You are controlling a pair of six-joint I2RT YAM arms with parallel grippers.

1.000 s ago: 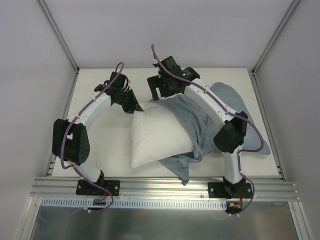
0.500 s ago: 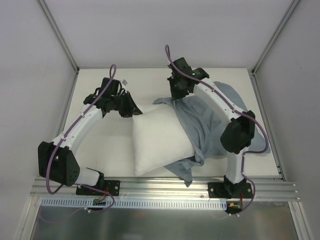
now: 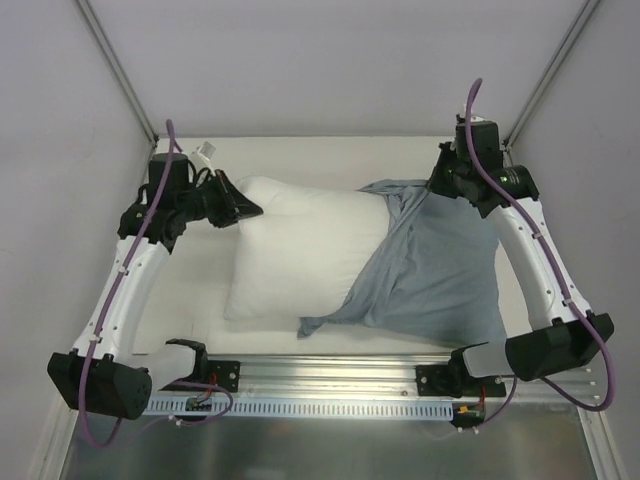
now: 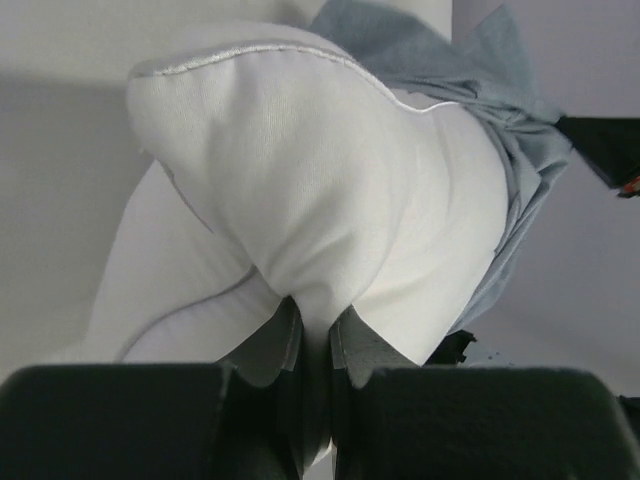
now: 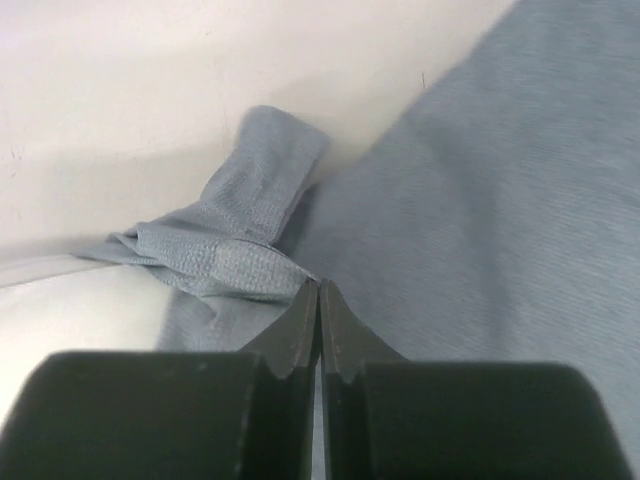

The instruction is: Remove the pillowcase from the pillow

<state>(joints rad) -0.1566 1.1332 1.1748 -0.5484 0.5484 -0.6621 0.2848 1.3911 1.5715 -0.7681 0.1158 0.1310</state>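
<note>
On the white bench (image 3: 195, 290), the pillow (image 3: 300, 250) lies across the middle, plump and plain white, its long side running left to right. At its far left corner the left claw (image 3: 248, 209) is clamped on a pinch of the pillow's fabric. The left wrist view shows the two fingers (image 4: 272, 348) squeezed on a fold of it. Over the pillow's right end sits the pillowcase (image 3: 440, 285), grey-blue side showing, spreading right and toward the near edge of the bench. Its far edge is gathered into a taut bunch leading up to the right claw (image 3: 435, 188), whose jaws are pressed together on a thin fold of that cloth. Most of the pillow is uncovered.
</note>
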